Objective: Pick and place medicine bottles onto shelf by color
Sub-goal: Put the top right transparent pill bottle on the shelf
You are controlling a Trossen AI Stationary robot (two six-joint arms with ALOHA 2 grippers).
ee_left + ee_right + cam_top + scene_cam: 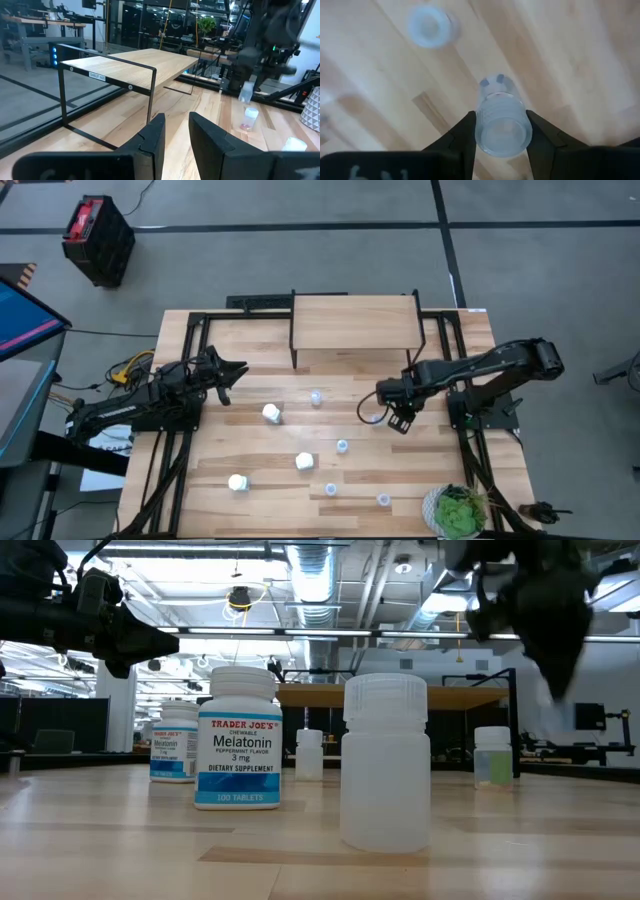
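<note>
Right wrist view: right gripper (501, 131) squeezes small clear bottle (502, 127), lifted above table (560, 60). Left gripper (176, 135) pinched closed, empty, waits near shelf (130, 62). Step: picking up. Next, probably carry bottle to shelf, keeping it upright.

A translucent bottle (385, 762) stands near centre; the Melatonin bottle (238, 738) sits at its nine o'clock (another labelled bottle (174, 741) behind).

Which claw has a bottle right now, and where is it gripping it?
The right claw holds a small translucent bottle by its sides, lifted off the table. The left claw holds nothing.
</note>
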